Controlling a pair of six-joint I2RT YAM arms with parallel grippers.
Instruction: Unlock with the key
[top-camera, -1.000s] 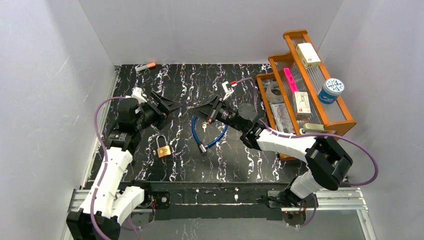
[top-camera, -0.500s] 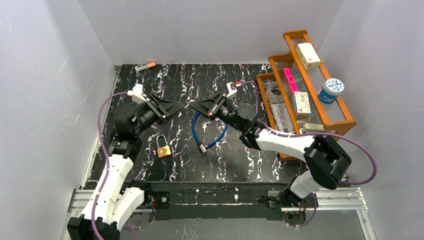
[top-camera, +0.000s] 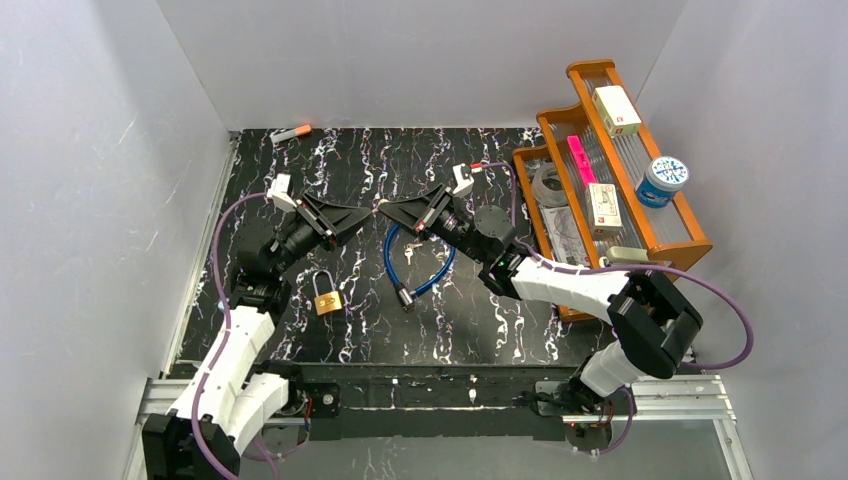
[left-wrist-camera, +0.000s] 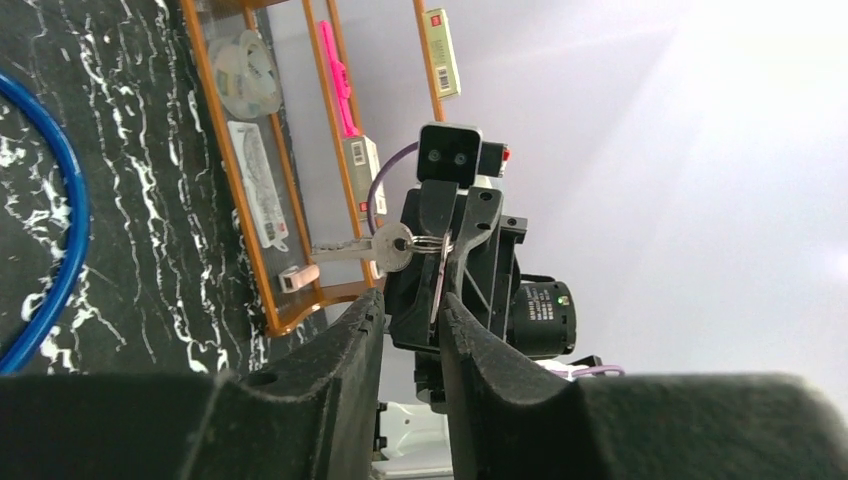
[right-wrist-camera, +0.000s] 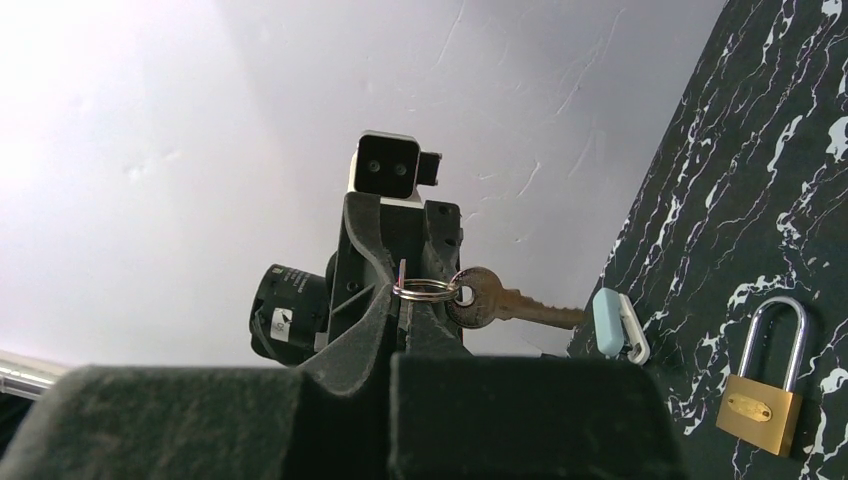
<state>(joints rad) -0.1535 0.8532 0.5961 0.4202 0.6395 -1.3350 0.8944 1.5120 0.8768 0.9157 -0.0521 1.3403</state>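
Looking through both wrist cameras, I see the two arms meeting tip to tip in the air above the middle of the bench (top-camera: 300, 160). The right fingers (right-wrist-camera: 330, 410) are closed on the ring (right-wrist-camera: 425, 290), and the key (right-wrist-camera: 510, 303) hangs off it sideways, clear of any grip. The left fingers (left-wrist-camera: 330, 370) are slightly open, with a narrow gap that the ring's edge seems to run into, so I judge nothing is clamped on that side yet. The worst outcome is a drop: if the right lets go before the left has truly closed, the key falls, perhaps into the blue cable (top-camera: 388, 262) lying just below. The tips are so near each other that a small misalignment would knock them together and twist the ring out. Holding only the ring is also a risk, because the key can swing freely and I would have no control of its blade at the keyhole. The padlock (top-camera: 328, 300) lies flat and loose on the bench, nearer and left of the meeting point. Unless one arm pins it, I expect it to slide away when the key pushes on it.
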